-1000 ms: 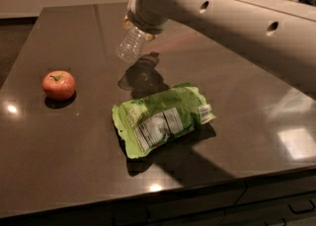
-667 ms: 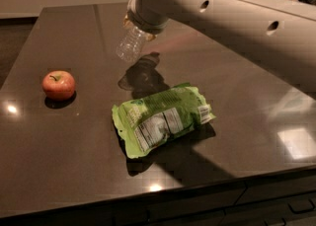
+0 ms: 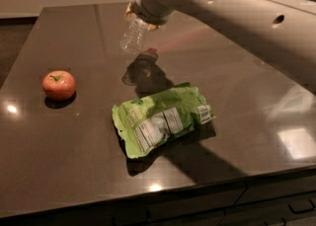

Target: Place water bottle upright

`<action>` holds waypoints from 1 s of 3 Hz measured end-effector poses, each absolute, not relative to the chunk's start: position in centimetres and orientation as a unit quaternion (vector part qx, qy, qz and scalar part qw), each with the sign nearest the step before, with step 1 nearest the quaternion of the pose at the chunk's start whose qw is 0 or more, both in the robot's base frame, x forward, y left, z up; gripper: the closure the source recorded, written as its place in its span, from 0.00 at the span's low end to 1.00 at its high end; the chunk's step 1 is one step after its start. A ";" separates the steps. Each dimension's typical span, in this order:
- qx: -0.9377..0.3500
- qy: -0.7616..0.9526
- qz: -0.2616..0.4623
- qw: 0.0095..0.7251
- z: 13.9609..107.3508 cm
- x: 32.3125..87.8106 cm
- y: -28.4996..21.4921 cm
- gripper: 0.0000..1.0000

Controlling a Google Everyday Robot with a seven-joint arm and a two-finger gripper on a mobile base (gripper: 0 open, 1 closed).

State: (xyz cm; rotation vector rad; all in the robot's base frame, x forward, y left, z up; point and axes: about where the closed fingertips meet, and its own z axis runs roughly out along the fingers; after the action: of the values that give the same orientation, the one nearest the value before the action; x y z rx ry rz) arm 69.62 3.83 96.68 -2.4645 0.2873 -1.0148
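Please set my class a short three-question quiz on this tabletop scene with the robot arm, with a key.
1. True or false: the water bottle hangs tilted, off the table.
2. In the camera view, the apple lies on which side of the green bag? A left, B right, C on top.
3. Fill in: the hand, above the table's far side, holds the ____.
Key: 1 true; 2 A; 3 water bottle.

Fingers (image 3: 131, 9) holding bottle (image 3: 133, 35) behind bag (image 3: 163, 119), apple (image 3: 59, 85) left
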 end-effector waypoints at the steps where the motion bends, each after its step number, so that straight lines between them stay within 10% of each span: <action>1: -0.880 0.061 -0.388 0.265 98.4 71.4 3.8 1.00; 3: -0.838 -0.043 -0.448 0.307 100.2 73.7 4.2 1.00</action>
State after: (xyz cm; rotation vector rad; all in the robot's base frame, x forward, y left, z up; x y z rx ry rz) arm 73.65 4.19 100.15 -2.2181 -0.1125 -1.1857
